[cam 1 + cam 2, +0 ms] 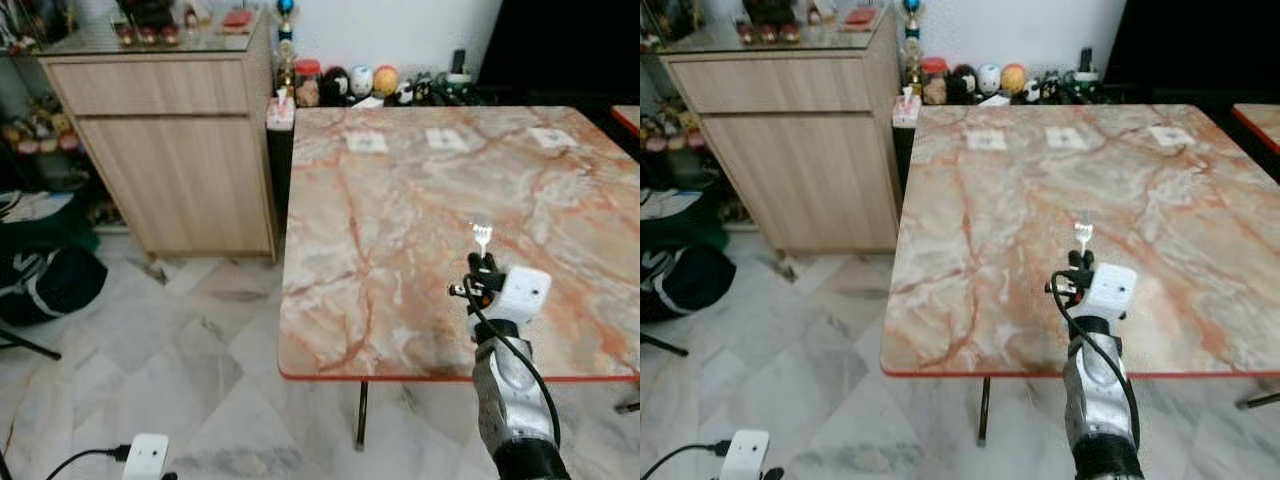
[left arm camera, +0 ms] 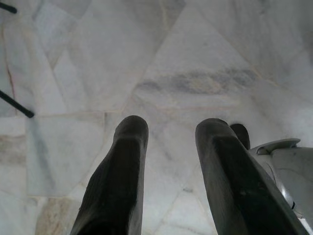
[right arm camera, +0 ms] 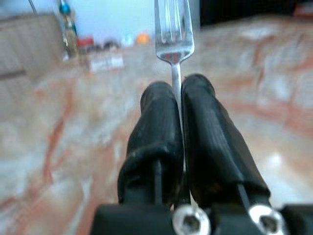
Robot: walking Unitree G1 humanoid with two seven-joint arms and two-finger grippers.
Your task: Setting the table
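No legible text, label, brand, number or sign in any view. Three pale square patches (image 1: 447,139) lie along the far side of the table (image 1: 400,300); they are too small and washed out to tell whether they carry print. Jars (image 1: 307,84) on a raised surface beyond the far left corner: markings unreadable.

Wooden cabinet (image 1: 165,140) stands left of the table, against the wall, with small items on its glass top. A row of jars and round figurines (image 1: 345,82) lines a raised surface along the wall behind. Dark bag (image 1: 45,280) lies on the marble floor (image 1: 190,370) at far left. White housing on the left wrist with black cable sits near the bottom edge.
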